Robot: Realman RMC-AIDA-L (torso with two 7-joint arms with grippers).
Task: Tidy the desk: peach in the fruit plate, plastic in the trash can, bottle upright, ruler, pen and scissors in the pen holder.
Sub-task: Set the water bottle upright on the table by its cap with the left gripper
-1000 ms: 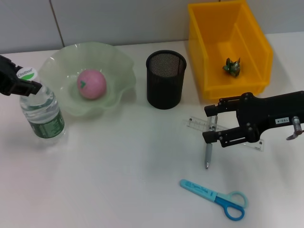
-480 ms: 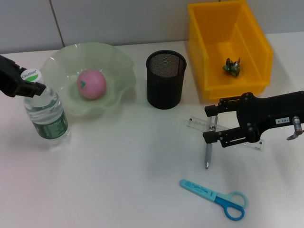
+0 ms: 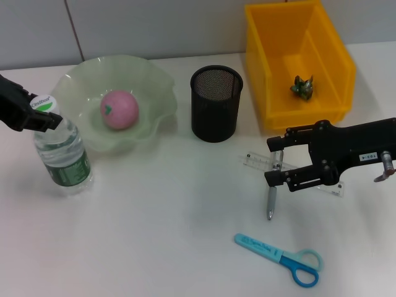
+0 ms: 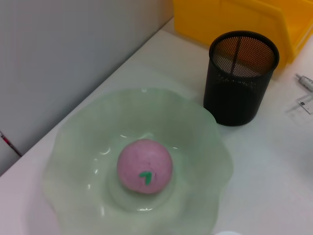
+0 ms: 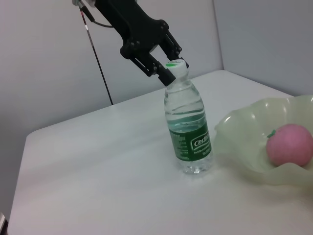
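Observation:
A clear water bottle (image 3: 62, 151) with a green label stands almost upright at the left. My left gripper (image 3: 38, 114) is shut on its neck just under the cap; the right wrist view shows the same hold on the bottle (image 5: 190, 125) by the left gripper (image 5: 164, 63). The pink peach (image 3: 119, 109) lies in the pale green fruit plate (image 3: 74, 80). Crumpled green plastic (image 3: 302, 86) sits in the yellow bin (image 3: 334, 43). My right gripper (image 3: 276, 162) is open, straddling the clear ruler (image 3: 258, 162) and the grey pen (image 3: 271, 201). Blue scissors (image 3: 281, 258) lie near the front edge.
The black mesh pen holder (image 3: 216, 103) stands empty between plate and bin. In the left wrist view, the peach (image 4: 145, 166) rests in the plate (image 4: 186, 122) beside the holder (image 4: 242, 78). Bare tabletop spans the middle and front left.
The left gripper has kept the bottle at about the same tilt and shifted it slightly right and nearer. The right arm has not moved.

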